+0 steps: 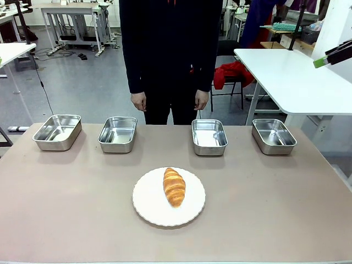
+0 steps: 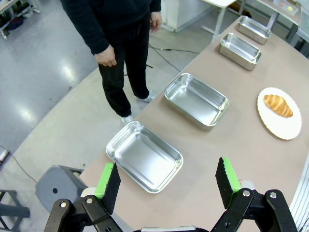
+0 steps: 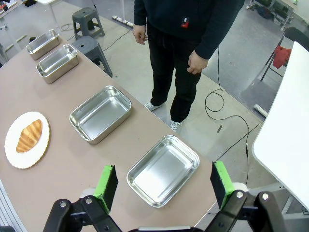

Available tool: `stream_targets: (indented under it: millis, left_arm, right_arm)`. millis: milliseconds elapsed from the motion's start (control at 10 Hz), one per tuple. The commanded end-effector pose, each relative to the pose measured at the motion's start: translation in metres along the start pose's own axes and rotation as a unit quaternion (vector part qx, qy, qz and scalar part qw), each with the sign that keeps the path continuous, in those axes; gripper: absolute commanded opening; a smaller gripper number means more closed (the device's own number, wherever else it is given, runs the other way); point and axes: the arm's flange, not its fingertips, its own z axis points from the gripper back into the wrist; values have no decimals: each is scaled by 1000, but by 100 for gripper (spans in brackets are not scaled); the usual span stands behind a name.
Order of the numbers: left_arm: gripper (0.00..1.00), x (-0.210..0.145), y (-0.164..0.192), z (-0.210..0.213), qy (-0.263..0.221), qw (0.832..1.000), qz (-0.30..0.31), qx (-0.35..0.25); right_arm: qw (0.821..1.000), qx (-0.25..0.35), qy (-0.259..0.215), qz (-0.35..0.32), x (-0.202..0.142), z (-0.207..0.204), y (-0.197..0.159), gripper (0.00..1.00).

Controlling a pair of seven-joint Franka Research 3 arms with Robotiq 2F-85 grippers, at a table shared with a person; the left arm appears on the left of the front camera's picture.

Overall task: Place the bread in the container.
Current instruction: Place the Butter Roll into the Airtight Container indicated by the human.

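The golden-brown bread (image 1: 174, 186) lies on a round white plate (image 1: 148, 203) at the table's middle front. Four alike steel containers stand empty in a row behind it: far left (image 1: 58, 132), inner left (image 1: 117, 133), inner right (image 1: 209, 136), far right (image 1: 273, 136). My left gripper (image 2: 167, 179) hangs open, high above the far-left container (image 2: 145, 162), with the bread (image 2: 277, 105) far off. My right gripper (image 3: 164, 183) is open, high over the far-right container (image 3: 164, 170), the bread (image 3: 30, 136) far to its side. Nothing sits between either pair of fingers.
A person in dark clothes (image 1: 168, 49) stands at the far edge, hands (image 1: 139, 101) hanging at the sides, off the table. A white table (image 1: 297, 77) stands behind on the right. A grey stool (image 2: 60, 186) is on the floor past the left end.
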Motion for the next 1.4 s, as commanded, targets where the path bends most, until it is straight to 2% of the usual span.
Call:
stream_targets:
  millis: [0,1300]
  left_arm:
    - [100,1,0,0,-1,1000,-7,-1]
    - [100,1,0,0,-1,1000,-7,-1]
  right_arm:
    - [1000,-1,-2,-2,0,1,0,100]
    - [1000,-1,-2,-2,0,1,0,100]
